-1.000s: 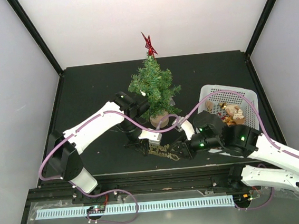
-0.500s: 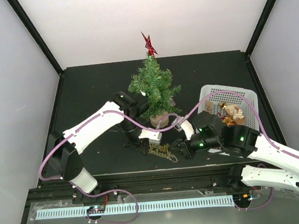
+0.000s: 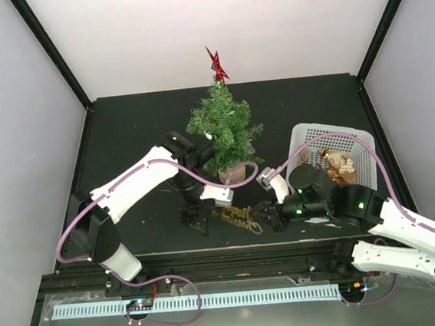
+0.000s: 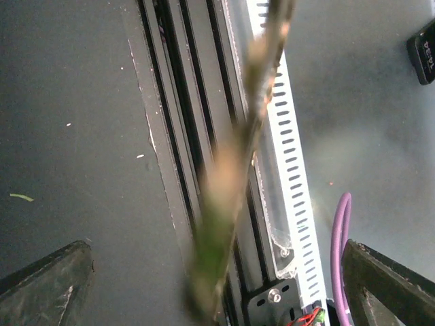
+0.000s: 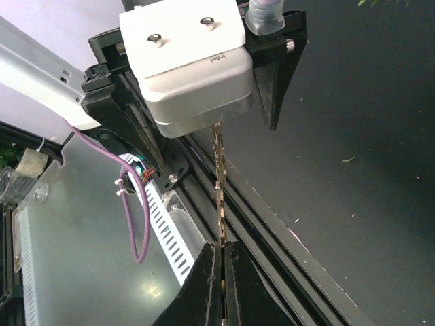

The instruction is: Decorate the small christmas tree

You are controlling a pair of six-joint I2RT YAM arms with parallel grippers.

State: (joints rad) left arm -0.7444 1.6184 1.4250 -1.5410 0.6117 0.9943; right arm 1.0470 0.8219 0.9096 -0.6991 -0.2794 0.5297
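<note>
Black fingers of the right end effector (image 5: 221, 282) are pressed together, pinching the lower end of a thin gold cut-out ornament (image 5: 219, 183). In the right wrist view the ornament shows edge-on. It runs straight up from the fingertips to just beneath the white camera housing (image 5: 194, 68) on the left wrist.

The left end effector (image 4: 216, 252) is spread wide. Its two dark fingers (image 4: 47, 285) sit at the bottom corners of the left wrist view and hold nothing. A blurred gold-brown strip, apparently the same ornament, runs top to bottom between them and is not seen touching either finger.

In the top view the two end effectors face each other over the near part of the dark desk (image 3: 137, 132), left one on the left, with the ornament spanning the gap between them. The ornament is held above the desk.

The small christmas tree (image 3: 224, 131) stands upright just behind this spot, near the middle of the desk, on its tan pot-like base (image 3: 232, 174). A red star (image 3: 215, 63) sits on its tip. The left arm's forearm passes close beside the base.

A white perforated basket (image 3: 307, 133) sits to the right of the tree, behind the right arm. It holds several brownish ornaments (image 3: 340, 168); their shapes are too small to read.

At the near desk edge there are black rails, a white slotted strip (image 4: 292, 170) and a purple cable (image 4: 340, 231).
</note>
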